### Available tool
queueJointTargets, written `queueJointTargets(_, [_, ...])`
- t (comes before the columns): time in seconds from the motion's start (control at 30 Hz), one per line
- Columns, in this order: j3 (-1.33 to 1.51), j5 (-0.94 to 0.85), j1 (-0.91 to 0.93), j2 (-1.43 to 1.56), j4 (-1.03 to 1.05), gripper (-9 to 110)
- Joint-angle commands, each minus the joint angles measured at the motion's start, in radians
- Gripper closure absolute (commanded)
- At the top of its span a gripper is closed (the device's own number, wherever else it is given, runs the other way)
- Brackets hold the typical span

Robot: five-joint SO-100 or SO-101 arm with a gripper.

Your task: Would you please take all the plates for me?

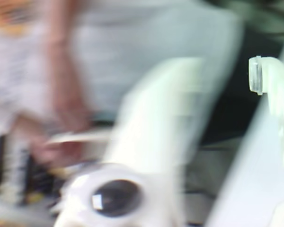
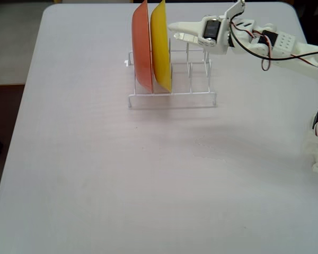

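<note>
Yellow plate (image 2: 161,45) next, beside orange plate (image 2: 142,47) in rack (image 2: 172,98). Tool (image 2: 172,29) spread, empty; straddle rim squarely, lift straight up.

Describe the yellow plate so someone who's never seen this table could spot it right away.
In the fixed view, find the white wire rack near the far edge of the pale table. Two plates stand upright in it. The yellow plate is the right one, beside the orange plate and nearest the gripper.
</note>
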Motion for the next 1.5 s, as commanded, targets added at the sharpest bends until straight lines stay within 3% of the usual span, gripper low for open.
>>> queueJointTargets(0.0, [-0.175,-0.032,0.046,-0.055,0.092,69])
queueJointTargets(0.53, [-0.486,-0.097,0.089,-0.334,0.187,72])
queueJointTargets(0.83, [-0.624,-0.018,0.092,-0.466,0.187,87])
queueJointTargets(0.93, [-0.635,0.014,0.092,-0.479,0.187,100])
queueJointTargets(1.1, [-0.655,0.067,0.095,-0.442,0.193,102])
queueJointTargets(1.47, [-0.833,0.225,0.095,-0.123,0.523,102])
